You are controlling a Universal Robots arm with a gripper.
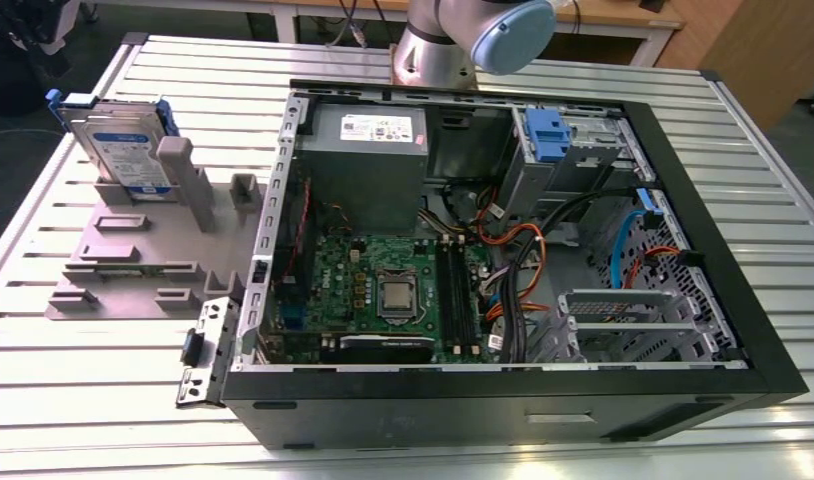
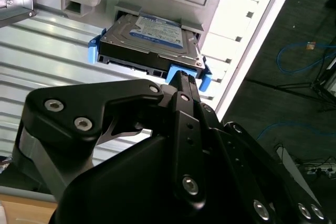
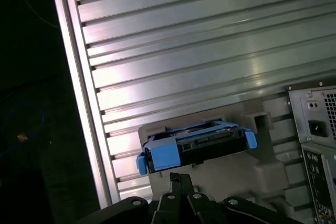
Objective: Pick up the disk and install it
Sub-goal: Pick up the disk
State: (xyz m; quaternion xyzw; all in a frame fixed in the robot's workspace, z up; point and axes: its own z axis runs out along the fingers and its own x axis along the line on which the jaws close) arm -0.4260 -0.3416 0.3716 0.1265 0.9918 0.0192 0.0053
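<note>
The disk (image 1: pixel 120 140) is a silver drive with a white-and-blue label and a blue frame. It stands on edge in a slot of the grey holder (image 1: pixel 127 260) on the exterior view's left, outside the computer case. Both wrist views look along my gripper toward it. In the second wrist view my gripper (image 2: pixel 181 80) lines up with the blue tab of the disk (image 2: pixel 152 38), fingers pressed together with nothing between them. The first wrist view shows the disk (image 3: pixel 199 148) end-on just beyond my gripper (image 3: pixel 181 179). Whether the tips touch the tab I cannot tell.
An open computer case (image 1: pixel 727 250) lies on the slatted metal table (image 1: pixel 87 380), with a motherboard, cables and a grey power supply (image 1: pixel 367 150) inside. A metal drive cage with a bare blue tab (image 1: pixel 547 135) sits at its far right corner. The arm's joint (image 1: pixel 514 30) hangs behind the case.
</note>
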